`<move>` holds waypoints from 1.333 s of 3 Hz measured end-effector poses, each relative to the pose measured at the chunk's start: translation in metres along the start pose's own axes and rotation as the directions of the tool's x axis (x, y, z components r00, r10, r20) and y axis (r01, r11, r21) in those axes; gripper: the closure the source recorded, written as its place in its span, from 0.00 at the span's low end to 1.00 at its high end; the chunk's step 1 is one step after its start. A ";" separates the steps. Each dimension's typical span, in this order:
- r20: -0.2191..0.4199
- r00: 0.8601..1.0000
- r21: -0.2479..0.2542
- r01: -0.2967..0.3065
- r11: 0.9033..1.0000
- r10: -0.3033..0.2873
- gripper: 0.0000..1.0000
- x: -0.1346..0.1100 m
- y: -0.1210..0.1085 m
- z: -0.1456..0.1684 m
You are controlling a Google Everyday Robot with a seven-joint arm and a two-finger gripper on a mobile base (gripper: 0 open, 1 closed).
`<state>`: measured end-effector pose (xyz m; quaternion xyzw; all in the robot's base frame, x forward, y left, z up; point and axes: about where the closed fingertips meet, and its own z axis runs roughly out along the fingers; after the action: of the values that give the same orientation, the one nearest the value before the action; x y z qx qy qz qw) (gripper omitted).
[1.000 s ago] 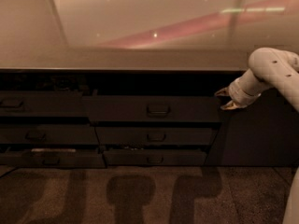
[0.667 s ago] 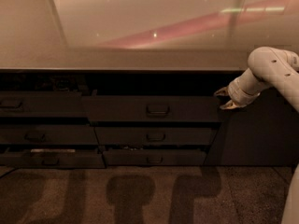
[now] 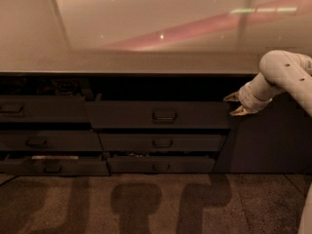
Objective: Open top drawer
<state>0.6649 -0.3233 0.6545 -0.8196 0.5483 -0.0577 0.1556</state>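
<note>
**A:** Where are we holding the gripper (image 3: 235, 105) right now?

**B:** We are holding it at the right end of the top drawer (image 3: 122, 116), just under the front edge of the counter (image 3: 146, 62). Its fingers (image 3: 230, 98) are standing apart, one above the other, and we are seeing nothing gripped between them.

**A:** And the drawer?

**B:** It is sitting directly below the counter's front edge, widest and tallest of the fronts. Its loop handle (image 3: 164, 115) is lying at the centre, well to the left of our gripper. We are not able to tell how far out it is standing.

**A:** What are we worrying about?

**B:** We are working at the drawer's end, not at its handle. Pulling from there, we are risking the tips sliding off a flat front, or the drawer twisting in its runners and jamming. Reaching left, we are also risking overshooting onto the narrower drawer (image 3: 44, 110), whose handle looks alike.

**A:** How are the surfaces reading?

**B:** The fronts are looking dark grey, flat and matt, plain rectangles. The handle is a thin rectangular loop, giving little room for a finger. The counter is looking smooth and glossy, throwing back lights. Our arm (image 3: 282, 74) is a rounded white shell, and the floor (image 3: 146, 204) is looking mottled, like carpet.
</note>
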 end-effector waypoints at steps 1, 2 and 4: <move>-0.001 1.000 -0.002 0.005 1.000 -0.005 1.00 -0.001 0.006 0.000; -0.001 1.000 -0.002 0.005 1.000 -0.005 1.00 -0.001 0.005 -0.002; -0.002 1.000 -0.003 0.010 1.000 -0.010 1.00 -0.002 0.013 -0.004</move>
<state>0.6519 -0.3263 0.6540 -0.8224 0.5446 -0.0586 0.1536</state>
